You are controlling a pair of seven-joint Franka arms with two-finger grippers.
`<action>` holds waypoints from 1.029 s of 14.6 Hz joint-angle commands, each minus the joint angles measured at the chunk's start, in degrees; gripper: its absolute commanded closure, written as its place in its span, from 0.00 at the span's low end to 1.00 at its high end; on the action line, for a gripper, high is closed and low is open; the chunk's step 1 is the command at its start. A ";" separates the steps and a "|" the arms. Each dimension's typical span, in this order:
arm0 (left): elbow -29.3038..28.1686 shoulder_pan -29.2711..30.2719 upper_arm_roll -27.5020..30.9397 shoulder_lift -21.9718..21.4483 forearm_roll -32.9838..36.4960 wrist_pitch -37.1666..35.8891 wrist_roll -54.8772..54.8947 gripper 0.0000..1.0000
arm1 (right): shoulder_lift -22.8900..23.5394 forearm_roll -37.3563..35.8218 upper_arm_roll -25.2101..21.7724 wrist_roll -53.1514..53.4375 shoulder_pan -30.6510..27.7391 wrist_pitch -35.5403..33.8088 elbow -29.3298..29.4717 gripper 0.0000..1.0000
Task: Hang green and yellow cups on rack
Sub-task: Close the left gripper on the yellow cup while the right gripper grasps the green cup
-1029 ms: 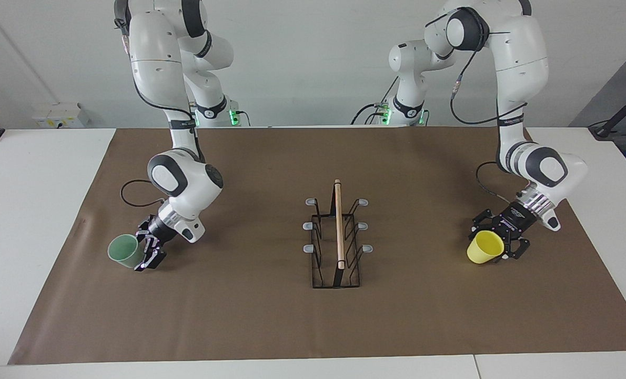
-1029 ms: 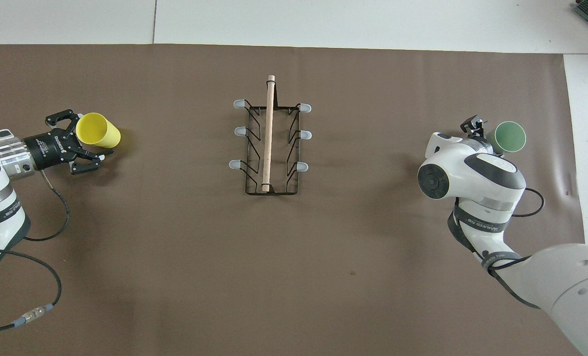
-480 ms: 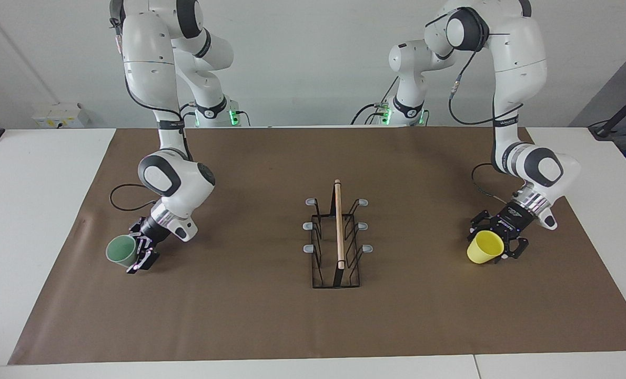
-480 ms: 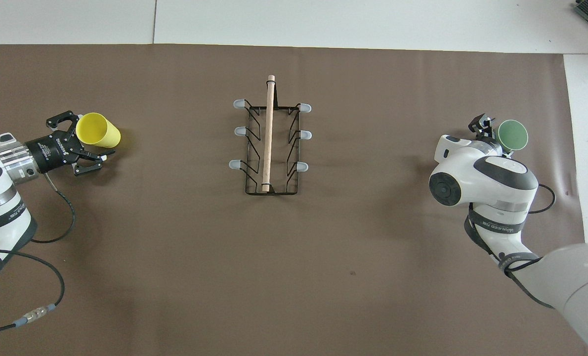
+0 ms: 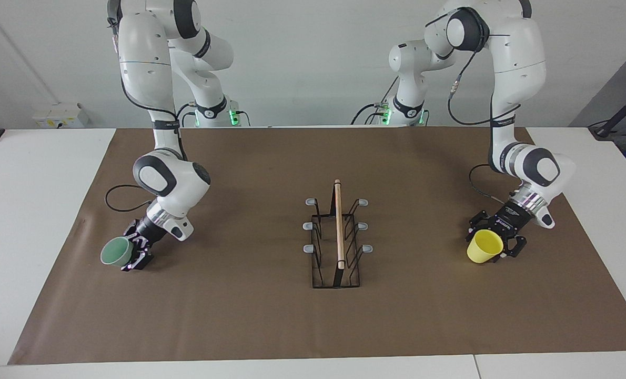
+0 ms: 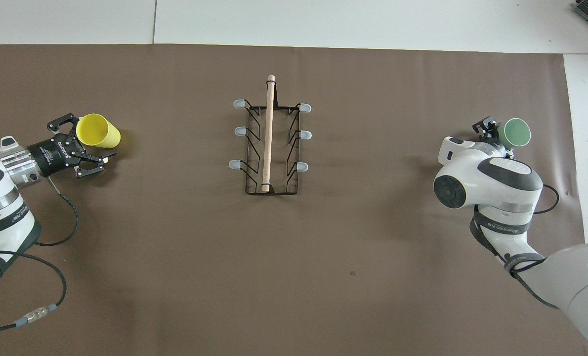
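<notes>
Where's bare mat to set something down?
Free: mat between rack and green cup, between rack and yellow cup, plus the strip farther from the robots. Crowded: right end effector gripping green cup, left end effector around yellow cup.

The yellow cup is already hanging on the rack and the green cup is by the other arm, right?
Not quite. The yellow cup is not on the rack; it stands upright at the left gripper, at the left arm's end of the table. The green cup is at the right gripper. The facing view shows it.
</notes>
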 commanded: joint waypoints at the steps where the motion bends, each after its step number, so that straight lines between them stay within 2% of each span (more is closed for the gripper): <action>1: -2.30 -0.08 0.12 -1.05 -2.79 -0.46 3.58 0.00 | -0.47 -2.73 0.40 1.63 -0.54 0.67 -0.80 1.00; 3: -2.39 -0.26 0.12 -1.05 -2.88 -0.37 4.03 0.01 | -0.55 -2.12 0.40 1.36 -0.28 0.75 -0.36 1.00; 5: -2.65 -0.52 0.12 -1.05 -4.46 -0.28 4.03 0.16 | -1.69 -0.29 0.49 1.28 -0.28 1.28 -0.36 1.00; 7: -2.65 -0.70 0.12 -1.14 -5.34 -0.28 4.03 0.21 | -3.45 6.28 0.58 -1.08 -0.54 3.47 -0.45 1.00; 8: -2.91 -0.70 0.03 -1.22 -5.95 -0.28 4.03 0.34 | -4.15 11.02 0.58 -3.19 -0.45 4.09 -0.45 1.00; 9: -3.00 -0.78 0.03 -1.31 -7.35 -0.46 4.03 0.99 | -5.20 16.55 0.58 -5.30 -0.28 4.10 -0.54 1.00; 12: -2.39 -0.87 0.12 -1.66 -7.37 -0.72 3.86 1.00 | -9.07 32.54 2.24 -13.46 0.60 2.70 -0.98 1.00; 15: -0.90 -1.83 0.38 -3.50 -6.67 0.24 2.11 1.00 | -11.09 47.15 6.63 -17.27 0.60 -4.75 0.95 1.00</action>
